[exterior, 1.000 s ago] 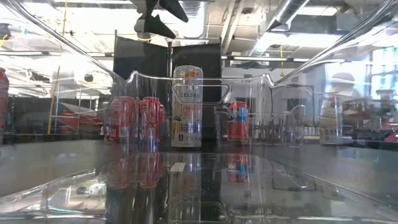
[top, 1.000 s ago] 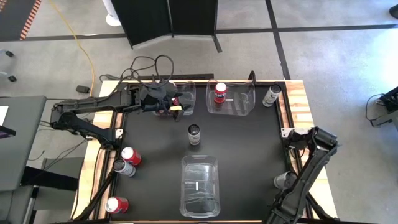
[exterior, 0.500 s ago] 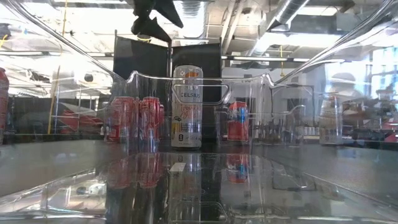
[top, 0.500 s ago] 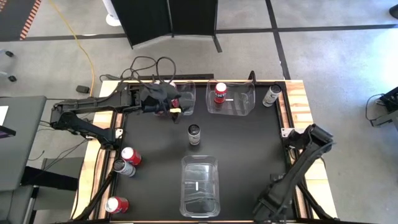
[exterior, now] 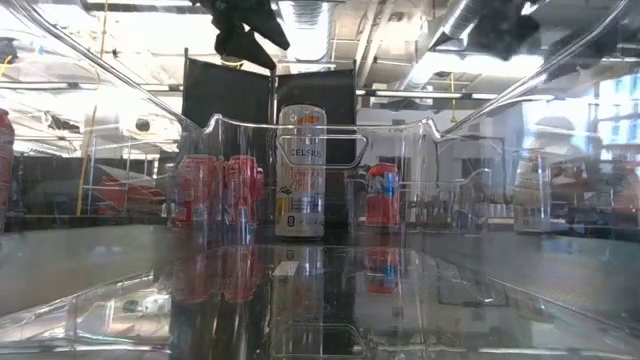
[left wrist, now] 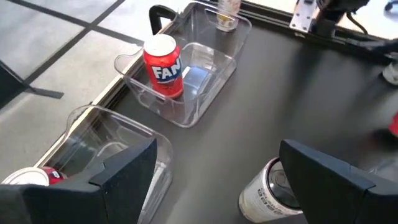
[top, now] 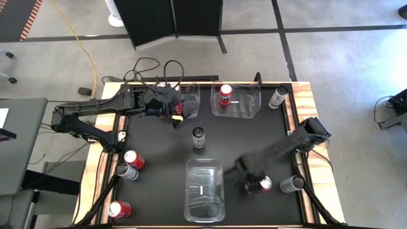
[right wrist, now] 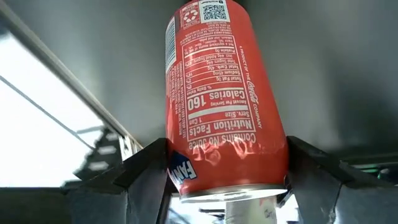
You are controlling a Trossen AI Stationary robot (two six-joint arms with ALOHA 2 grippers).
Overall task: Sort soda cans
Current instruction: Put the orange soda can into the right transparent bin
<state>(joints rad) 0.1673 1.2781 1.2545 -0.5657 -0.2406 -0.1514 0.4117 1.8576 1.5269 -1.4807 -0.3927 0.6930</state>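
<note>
High view: the right gripper (top: 254, 180) is reaching over the table (top: 254, 137) near its front right corner, jaws closed around a red can (top: 264, 184) just beside the front bin (top: 205, 189), which is standing empty at the front edge. The left gripper (top: 170, 107) is hanging over the back-left bin (top: 191, 94) at the back edge. One red can (top: 225, 95) is standing in the back-centre bin (top: 236, 100). Loose cans are waiting: a grey can (top: 199, 137) at table centre, another (top: 277, 97) at the back right corner, one (top: 292, 184) at the right edge, and three (top: 126, 166) along the left edge. Judgement: sorting is partly done; several cans remain.

Low view: red cans (exterior: 218, 197) are sitting in the back-left bin; the tall centre can (exterior: 300, 171) is standing alone, with open table around it.

Left wrist view: the left fingers (left wrist: 118, 173) are standing wide apart, holding nothing, with the centre can (left wrist: 268, 192) between and beyond them.

Right wrist view: the right fingers (right wrist: 149, 167) are clamping the red can (right wrist: 219, 93) at its end. Room beside the front bin looks ample; the rim is an unlikely snag.
</note>
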